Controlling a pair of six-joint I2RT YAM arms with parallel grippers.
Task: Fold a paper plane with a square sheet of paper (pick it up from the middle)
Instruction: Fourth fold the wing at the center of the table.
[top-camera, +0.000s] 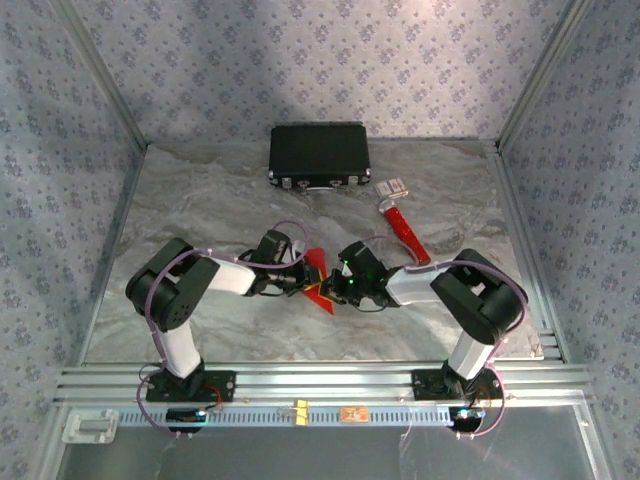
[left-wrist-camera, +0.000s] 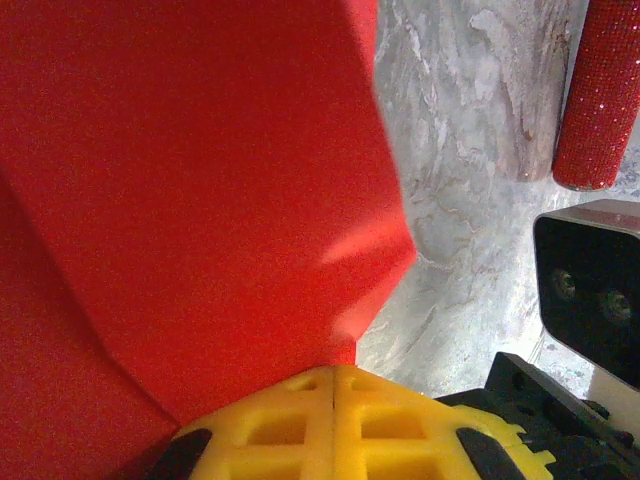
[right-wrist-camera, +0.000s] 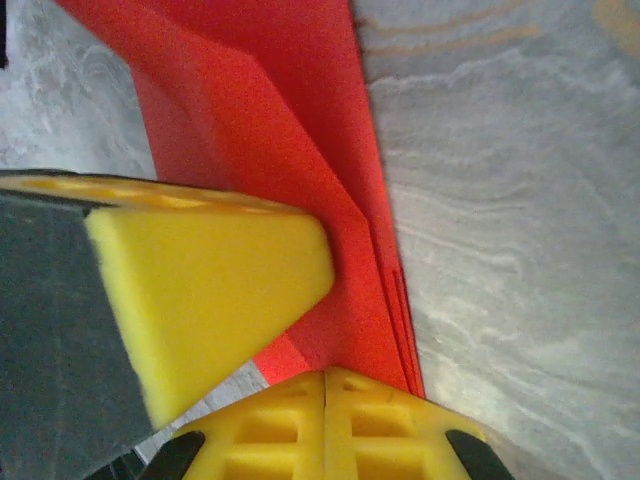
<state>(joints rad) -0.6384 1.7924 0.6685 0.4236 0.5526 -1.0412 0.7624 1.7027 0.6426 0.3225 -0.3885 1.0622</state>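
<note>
The square sheet of paper (top-camera: 316, 260) is a creased, folded red shape held between my two grippers at the middle of the table. In the left wrist view the red paper (left-wrist-camera: 200, 200) spreads from my left gripper (left-wrist-camera: 333, 395), whose yellow fingertips are pressed together on its lower edge. In the right wrist view the paper (right-wrist-camera: 300, 120) shows several stacked layers. My right gripper (right-wrist-camera: 325, 395) is shut on its near end. A yellow pad of the left gripper (right-wrist-camera: 200, 300) lies against the paper beside it. From above, the left gripper (top-camera: 305, 283) and the right gripper (top-camera: 335, 290) almost touch.
A black case (top-camera: 319, 155) stands at the back of the marble table. A red glittery tube with a white end (top-camera: 404, 228) lies to the right, also in the left wrist view (left-wrist-camera: 598, 90). Metal rails run along the near edge.
</note>
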